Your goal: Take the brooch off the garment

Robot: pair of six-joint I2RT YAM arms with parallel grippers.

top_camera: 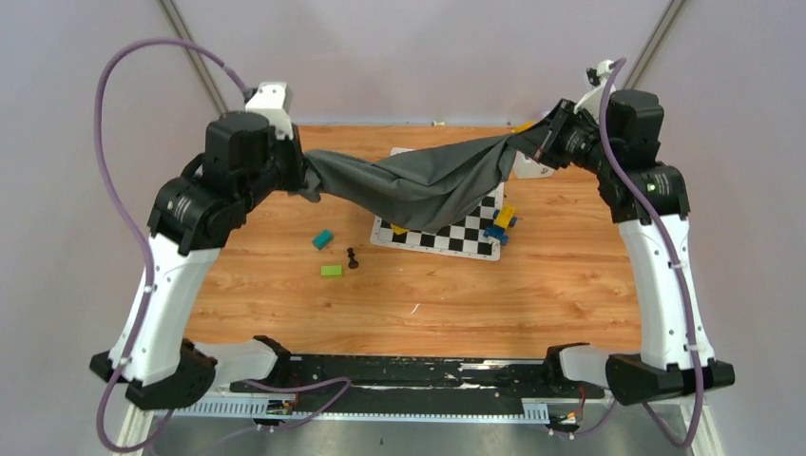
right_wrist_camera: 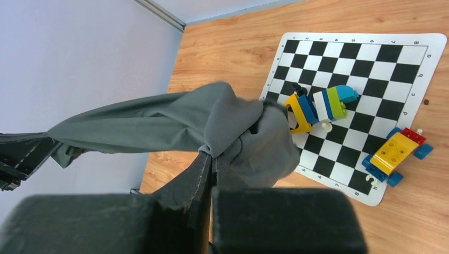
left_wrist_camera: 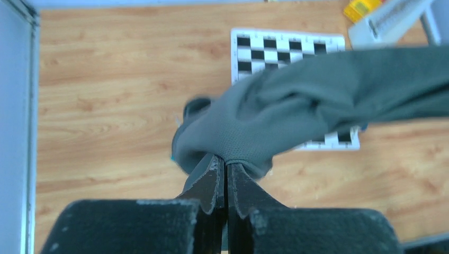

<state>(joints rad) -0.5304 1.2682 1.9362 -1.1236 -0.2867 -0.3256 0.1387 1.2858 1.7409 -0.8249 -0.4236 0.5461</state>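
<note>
The dark grey garment (top_camera: 418,176) hangs stretched in the air between my two grippers, above the table and the chequered board (top_camera: 447,233). My left gripper (top_camera: 306,176) is shut on its left end; the left wrist view shows the fingers pinching a fold of the garment (left_wrist_camera: 275,108) at the gripper (left_wrist_camera: 224,161). My right gripper (top_camera: 532,142) is shut on the right end; the right wrist view shows the garment (right_wrist_camera: 159,124) bunched at the gripper (right_wrist_camera: 210,159). No brooch shows in any view.
Coloured toy bricks (right_wrist_camera: 317,106) and a yellow-red-blue brick cluster (right_wrist_camera: 394,153) lie on the chequered board (right_wrist_camera: 365,63). A teal block (top_camera: 322,239), a green block (top_camera: 331,271) and a small black piece (top_camera: 353,258) lie on the wooden table (top_camera: 428,304).
</note>
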